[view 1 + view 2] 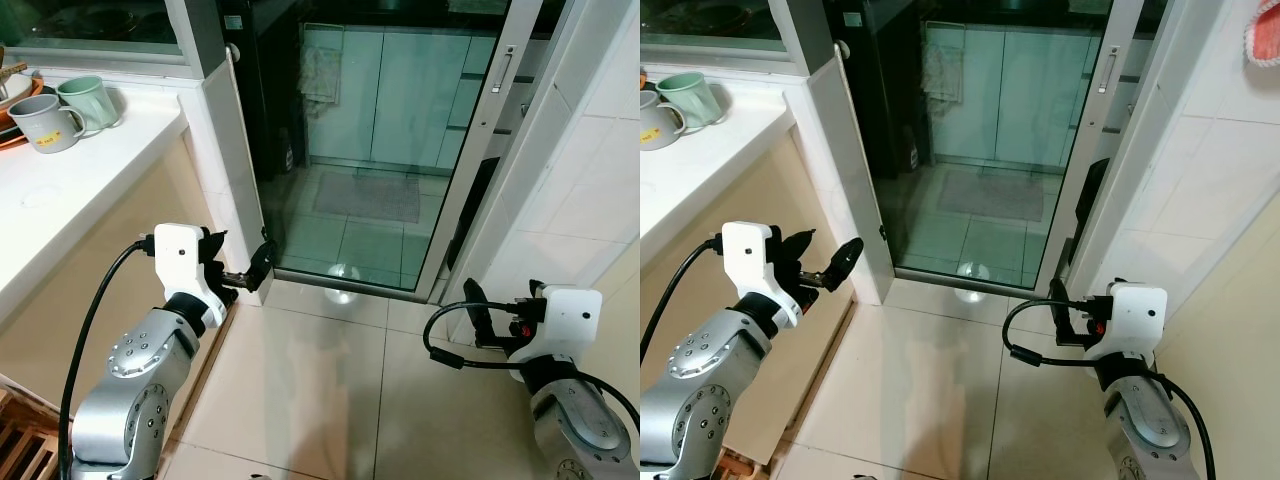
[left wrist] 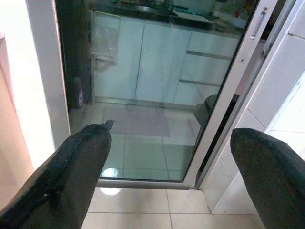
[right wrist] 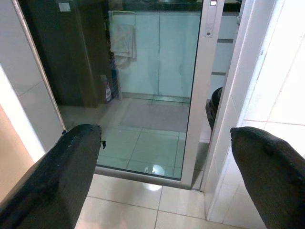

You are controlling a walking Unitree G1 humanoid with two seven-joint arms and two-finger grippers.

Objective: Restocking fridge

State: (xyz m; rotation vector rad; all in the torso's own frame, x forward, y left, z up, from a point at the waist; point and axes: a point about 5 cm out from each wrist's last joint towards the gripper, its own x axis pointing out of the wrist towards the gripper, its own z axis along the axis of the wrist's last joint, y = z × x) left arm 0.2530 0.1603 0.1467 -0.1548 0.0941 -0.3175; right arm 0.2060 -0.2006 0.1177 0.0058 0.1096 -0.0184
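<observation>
Mugs (image 1: pixel 62 112) sit on the surface (image 1: pixel 90 170) left of the glass door (image 1: pixel 380 150). Left pincer (image 1: pixel 243 270) released, nearer its frame; right pincer (image 1: pixel 478 310) released. No fridge yet; the way lies straight ahead through the door.

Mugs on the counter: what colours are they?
One grey mug and one pale green mug, clearest in the left eye view.

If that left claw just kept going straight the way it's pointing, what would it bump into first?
Probably the sliding glass door. The left gripper points at its lower pane, fingers open, nothing between them. Depth is hard to judge, so the tiled floor before it might come first.
</observation>
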